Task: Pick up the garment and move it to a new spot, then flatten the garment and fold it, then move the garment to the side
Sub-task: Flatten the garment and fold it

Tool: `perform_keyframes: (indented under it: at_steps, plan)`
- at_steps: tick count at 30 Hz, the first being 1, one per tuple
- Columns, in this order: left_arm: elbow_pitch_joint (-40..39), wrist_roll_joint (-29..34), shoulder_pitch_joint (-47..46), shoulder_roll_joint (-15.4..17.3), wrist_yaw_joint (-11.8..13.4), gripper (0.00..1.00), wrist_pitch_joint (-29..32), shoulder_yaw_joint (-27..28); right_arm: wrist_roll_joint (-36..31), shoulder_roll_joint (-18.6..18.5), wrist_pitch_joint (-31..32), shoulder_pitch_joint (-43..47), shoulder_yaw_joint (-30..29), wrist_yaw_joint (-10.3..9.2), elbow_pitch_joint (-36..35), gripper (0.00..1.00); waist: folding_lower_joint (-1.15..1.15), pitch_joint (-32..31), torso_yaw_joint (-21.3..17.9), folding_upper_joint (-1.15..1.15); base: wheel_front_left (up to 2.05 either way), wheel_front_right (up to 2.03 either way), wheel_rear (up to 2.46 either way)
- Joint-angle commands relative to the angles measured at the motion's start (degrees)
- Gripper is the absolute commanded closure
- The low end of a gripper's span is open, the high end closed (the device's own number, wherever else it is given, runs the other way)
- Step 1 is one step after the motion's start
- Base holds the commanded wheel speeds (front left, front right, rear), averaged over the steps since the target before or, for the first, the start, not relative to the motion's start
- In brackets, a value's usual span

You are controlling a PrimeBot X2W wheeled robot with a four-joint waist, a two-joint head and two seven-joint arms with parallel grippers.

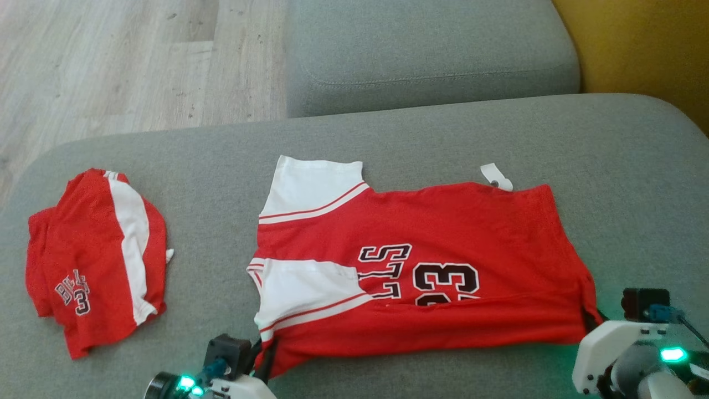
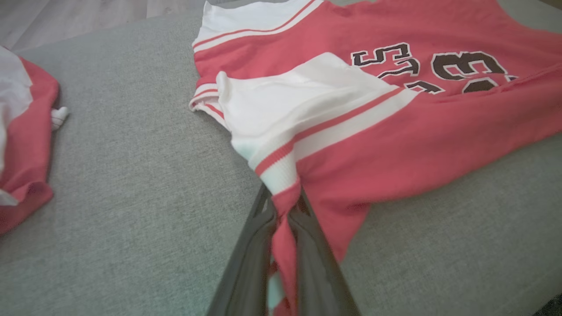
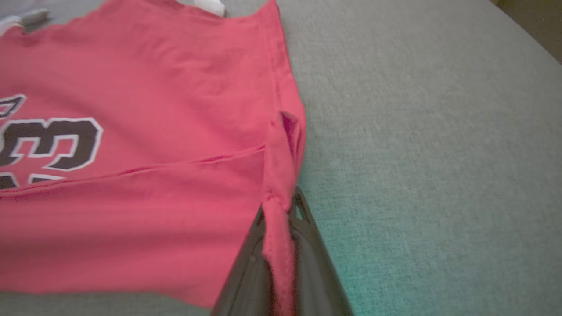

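The garment (image 1: 443,238) is a red jersey with white sleeves and dark lettering. It lies spread on the grey cushion (image 1: 388,127), its near edge folded over the lower part of the number. My left gripper (image 1: 266,354) is shut on the jersey's near left corner, below the white sleeve. In the left wrist view, red cloth (image 2: 395,131) is pinched between the left gripper's (image 2: 285,206) dark fingers. My right gripper (image 1: 592,321) is shut on the near right corner. In the right wrist view, a bunched strip of the jersey (image 3: 153,109) runs between the right gripper's (image 3: 279,208) fingers.
Red and white shorts (image 1: 94,260) lie crumpled on the cushion's left side, seen also in the left wrist view (image 2: 22,131). A second grey cushion (image 1: 432,50) lies beyond. Wooden floor (image 1: 111,55) is at the far left, a yellow surface (image 1: 642,44) at the far right.
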Motion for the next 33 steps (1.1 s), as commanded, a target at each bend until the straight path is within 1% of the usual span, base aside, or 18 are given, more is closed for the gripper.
perform_keyframes:
  at_steps: [1, 5, 10, 14, 21, 22, 23, 25, 26, 30, 33]
  plan:
    - [-2.0, 0.1, -2.5, 1.2, 0.6, 1.0, -0.4, 2.2, 0.4, -0.3, -0.1, -1.8, 1.0, 0.39, -3.0, 1.0, 0.01, 0.0, 0.0, 0.0, 0.0, 0.0, 0.0]
    - [-2.3, 0.0, -3.5, 1.0, 1.4, 1.0, -2.0, 3.2, 0.8, 0.6, 0.8, 0.7, -0.2, 0.39, -10.3, 1.0, 0.01, 0.1, -0.4, 0.0, 0.0, 0.0, 0.0]
    - [-1.6, 0.0, -5.3, 1.5, 1.4, 1.0, -2.1, 3.8, 0.3, 0.9, 2.6, 1.6, -0.7, 0.39, -14.9, 1.0, 0.01, 0.3, -0.9, 0.0, 0.0, 0.0, 0.0]
    - [-0.4, -0.5, -5.6, 2.1, 0.9, 1.0, -1.6, 3.9, 0.9, 1.2, 3.8, 2.6, -1.1, 0.39, -16.2, 1.0, 0.01, 0.4, -1.3, 0.0, 0.0, 0.0, 0.0]
    - [2.3, -0.3, -6.2, 2.2, 0.0, 1.0, -2.2, 3.1, 1.3, 1.4, 2.8, 3.3, -1.1, 0.39, -16.7, 1.0, 0.01, 0.5, -1.7, 0.0, 0.0, 0.0, 0.0]
    - [2.6, -0.4, -6.4, 2.1, -0.1, 1.0, -2.3, 3.1, 1.3, 1.4, 2.5, 3.2, -1.1, 0.39, -16.7, 0.85, 0.01, 0.6, -1.8, 0.0, 0.0, 0.0, 0.0]
    - [2.9, -0.3, -6.5, 2.1, -0.1, 0.99, -2.4, 3.0, 1.3, 1.3, 2.1, 3.2, -1.0, 0.39, -16.8, 0.0, 0.01, 0.6, -1.8, 0.0, 0.0, 0.0, 0.0]
    - [3.5, 0.2, -6.9, 2.1, 0.3, 0.04, -2.6, 2.8, 1.4, 1.0, 1.6, 3.0, -0.8, 0.39, -17.0, 0.0, 0.01, 0.7, -1.9, 0.0, 0.0, 0.0, 0.0]
    - [3.8, 0.3, -7.1, 2.1, 0.4, 0.0, -2.8, 2.8, 1.3, 0.8, 1.3, 2.8, -0.4, 0.39, -17.3, 0.0, 0.01, 0.7, -1.9, 0.0, 0.0, 0.0, 0.0]
    - [3.6, 0.6, -7.8, 2.5, 1.4, 0.0, -4.5, 3.7, 1.5, 0.2, -0.7, 1.8, -0.2, 0.39, -19.4, 0.0, 0.01, 0.8, -2.0, 0.0, 0.0, 0.0, 0.0]
    - [2.0, 0.0, -8.8, 2.6, 2.7, 0.0, -7.9, 6.2, 1.8, 0.2, -3.2, 0.8, 0.4, 0.39, -22.0, 0.0, 0.01, 1.0, -2.0, 0.0, 0.0, 0.0, 0.0]
